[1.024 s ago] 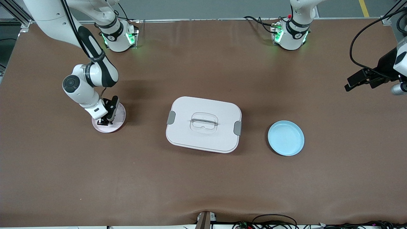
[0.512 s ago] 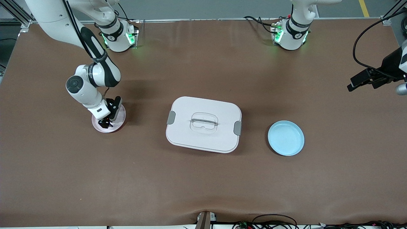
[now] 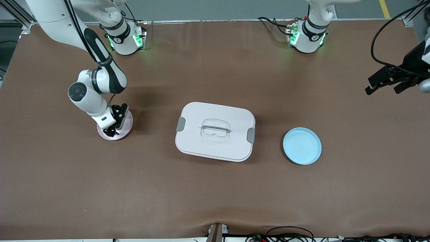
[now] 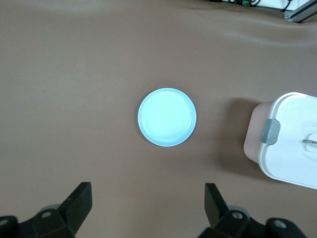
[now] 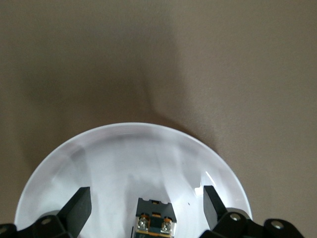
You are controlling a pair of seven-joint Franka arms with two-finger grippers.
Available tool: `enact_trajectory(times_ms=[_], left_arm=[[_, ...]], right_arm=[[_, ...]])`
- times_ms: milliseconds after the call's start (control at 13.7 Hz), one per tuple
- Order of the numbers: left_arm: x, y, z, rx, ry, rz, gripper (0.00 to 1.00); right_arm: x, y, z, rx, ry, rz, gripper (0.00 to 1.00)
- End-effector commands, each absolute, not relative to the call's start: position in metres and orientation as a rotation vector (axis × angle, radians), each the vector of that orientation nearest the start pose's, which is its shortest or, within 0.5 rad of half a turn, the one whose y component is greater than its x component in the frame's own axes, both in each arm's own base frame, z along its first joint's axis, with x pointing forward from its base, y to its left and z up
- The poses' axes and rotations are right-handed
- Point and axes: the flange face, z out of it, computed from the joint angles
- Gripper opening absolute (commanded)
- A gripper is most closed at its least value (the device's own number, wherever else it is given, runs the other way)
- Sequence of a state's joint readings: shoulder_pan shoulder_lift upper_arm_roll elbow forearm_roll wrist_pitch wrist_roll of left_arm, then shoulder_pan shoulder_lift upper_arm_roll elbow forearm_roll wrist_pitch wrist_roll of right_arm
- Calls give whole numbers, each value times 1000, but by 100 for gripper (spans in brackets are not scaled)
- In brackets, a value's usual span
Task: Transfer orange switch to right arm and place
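Brown matte counter [image 3: 215,188], rounded white lidded box [image 3: 215,131], round blue dish [image 3: 302,145] | left wrist: left gripper [image 4: 148,210] jaws released over counter | right wrist: right gripper [image 5: 143,208] jaws released, blocky orange switch [image 5: 154,220] lying in glossy pink plate [image 5: 124,148]; no readable writing.

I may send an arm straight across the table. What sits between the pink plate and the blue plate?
The white lidded box sits between the pink plate and the blue plate, with bare table on both sides of it; the front view shows this.
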State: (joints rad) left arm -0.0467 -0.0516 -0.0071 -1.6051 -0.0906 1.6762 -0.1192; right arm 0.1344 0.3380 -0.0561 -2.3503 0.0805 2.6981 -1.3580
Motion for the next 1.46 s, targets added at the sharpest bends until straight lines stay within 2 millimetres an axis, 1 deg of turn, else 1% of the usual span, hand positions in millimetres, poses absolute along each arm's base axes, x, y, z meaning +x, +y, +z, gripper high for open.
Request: enact_trajectory(times_ms=[0,73,220,293,366,512,585,659,732,805,951,1098,1171,1317,1390], left_arm=[[535,-37,662,-3209,-106,-183,100],[529,-36,663,-3207,-95,-147,100],[519,-33,662,-3178,-79,-117,100],[516,-37,663,-3155,-60,-122,100],[514,-44,665,-3145,-34,-125,100],[513,-46,666,-3127,-18,-129,100],[513,-46,667,-3126,-1,-131,100],[512,-47,665,-3126,9,-124,100],[512,-52,660,-3125,21,-105,100],[513,-53,658,-3125,23,-100,100],[514,-52,659,-3125,21,-105,100],[518,-51,655,-3126,14,-93,100],[519,-50,652,-3126,2,-84,100],[521,-47,651,-3129,2,-83,100],[522,-48,650,-3134,9,-78,100]], right_arm=[[530,46,227,-2416,-1932,26,100],[537,48,241,-2411,-1901,63,100],[550,52,270,-2435,-1777,171,100],[557,54,285,-2447,-1731,219,100],[563,54,299,-2465,-1677,262,100],[571,54,322,-2508,-1578,329,100],[574,53,332,-2516,-1560,347,100],[576,50,342,-2528,-1529,367,100],[578,46,353,-2554,-1466,396,100],[578,44,364,-2590,-1389,427,100],[576,32,400,-2710,-1196,422,100],[576,20,426,-2781,-1027,455,100],[578,15,437,-2796,-977,475,100],[580,2,462,-2799,-934,498,100],[580,-8,470,-2801,-906,507,100]])
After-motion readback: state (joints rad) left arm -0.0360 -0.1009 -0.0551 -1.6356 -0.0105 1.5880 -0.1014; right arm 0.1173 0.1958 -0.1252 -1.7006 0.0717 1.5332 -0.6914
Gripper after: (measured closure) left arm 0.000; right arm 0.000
